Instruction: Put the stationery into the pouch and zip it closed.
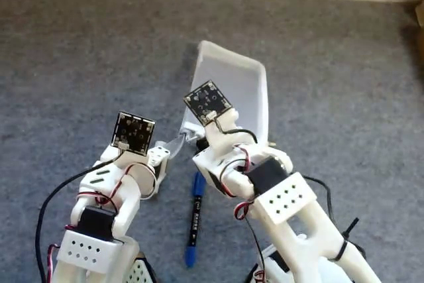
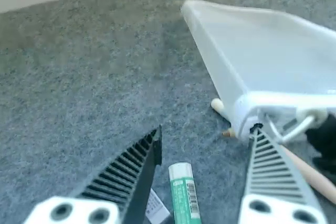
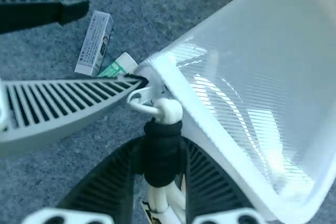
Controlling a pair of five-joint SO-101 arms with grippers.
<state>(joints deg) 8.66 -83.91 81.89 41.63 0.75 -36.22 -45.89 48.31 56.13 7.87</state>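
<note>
Your right gripper (image 3: 163, 156) has its black jaws pinched on the black zipper pull (image 3: 163, 142) at the corner of the pouch (image 1: 232, 87). The pouch is translucent white. It sits centre of the grey carpet (image 1: 79, 51), just ahead of both arms, with that near corner held by the pull.

Your left gripper (image 2: 207, 132) is spread wide and holds nothing. Its white fingertip (image 2: 257, 132) touches the same pouch corner, right beside the pull. The black finger is off to the side, apart from everything.

Stationery is on the carpet, outside the pouch:
- The glue stick (image 2: 182, 195), green label, lies between the left gripper's jaws, near the pouch corner.
- The eraser (image 3: 94, 43), a white sleeved block, lies just beside the glue stick.
- The blue pen (image 1: 195, 220) lies between the two arms, close to their bases.
- A pale wooden stick (image 2: 310, 174) pokes out under the pouch corner. You can't tell from here what it is.
</note>
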